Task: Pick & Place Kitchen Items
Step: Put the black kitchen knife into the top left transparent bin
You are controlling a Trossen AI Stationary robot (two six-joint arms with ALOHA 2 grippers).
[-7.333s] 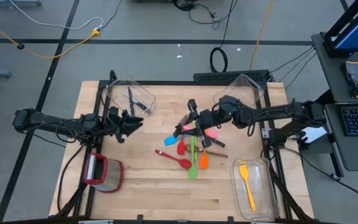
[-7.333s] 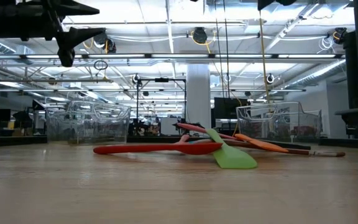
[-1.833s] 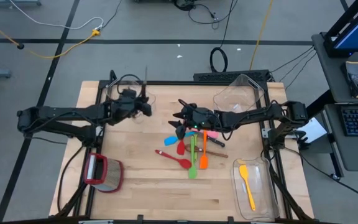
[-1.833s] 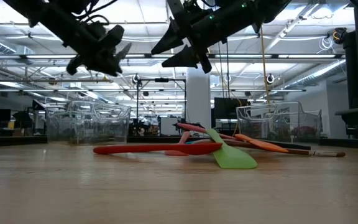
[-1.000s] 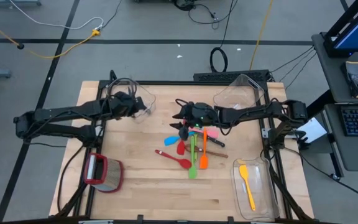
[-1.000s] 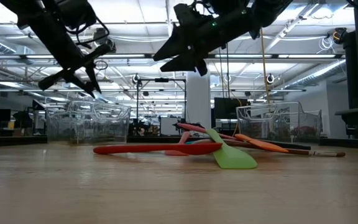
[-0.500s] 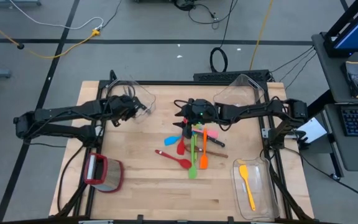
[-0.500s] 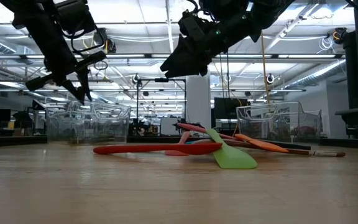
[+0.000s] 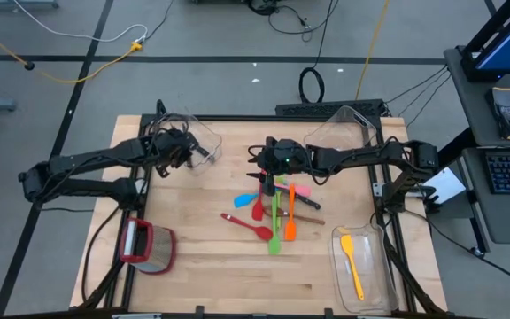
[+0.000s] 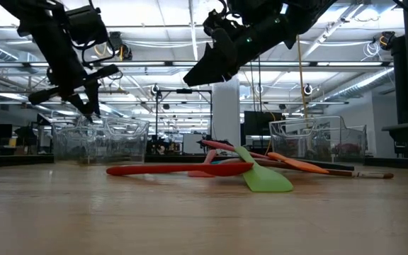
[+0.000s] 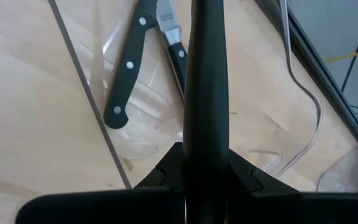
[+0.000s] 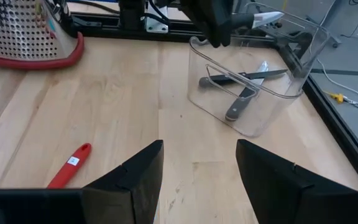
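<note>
The left end effector (image 9: 187, 152) is clamped on a knife (image 12: 253, 19) above the clear bin (image 9: 204, 142), where two knives (image 11: 126, 65) lie. The right end effector (image 9: 266, 180), fingers apart, hovers over the utensil pile (image 9: 274, 213) mid-tabletop (image 9: 211, 266).

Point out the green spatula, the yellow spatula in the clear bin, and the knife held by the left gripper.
green spatula (image 10: 266, 178): low view, on its flat blade.
yellow spatula (image 9: 352, 265): high view, on its handle.
knife (image 12: 263, 18): right wrist view, on its blade.
</note>
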